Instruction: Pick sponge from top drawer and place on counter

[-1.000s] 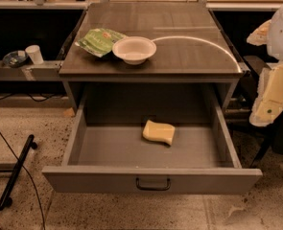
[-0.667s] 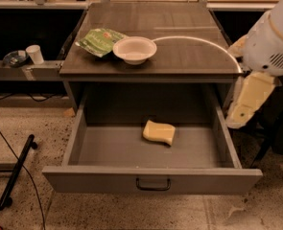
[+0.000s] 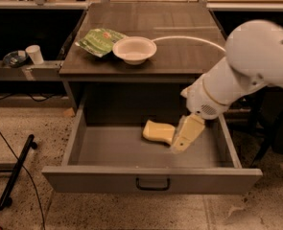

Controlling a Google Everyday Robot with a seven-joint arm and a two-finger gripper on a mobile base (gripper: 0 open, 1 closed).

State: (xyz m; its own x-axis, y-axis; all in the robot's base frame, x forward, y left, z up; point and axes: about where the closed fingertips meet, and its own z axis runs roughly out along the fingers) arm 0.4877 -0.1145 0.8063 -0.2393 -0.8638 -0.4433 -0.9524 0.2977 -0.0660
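Observation:
The pale yellow sponge (image 3: 157, 131) lies on the floor of the open top drawer (image 3: 107, 178), right of its middle. My gripper (image 3: 184, 136) hangs down into the drawer from the white arm (image 3: 246, 66) that reaches in from the right. It is at the sponge's right end, touching or just in front of it, and covers that end. The counter (image 3: 189, 56) is above the drawer, with a thin pale arc across it.
A white bowl (image 3: 134, 49) and a green packet (image 3: 100, 41) sit on the counter's left half. A shelf at the left holds a cup (image 3: 34, 53) and a dish. A black bar (image 3: 17, 170) lies on the floor at the left.
The arm has swung in from the right edge, moving left and down. The gripper has gone from beside the cabinet into the drawer, up to the sponge. The sponge has not moved.

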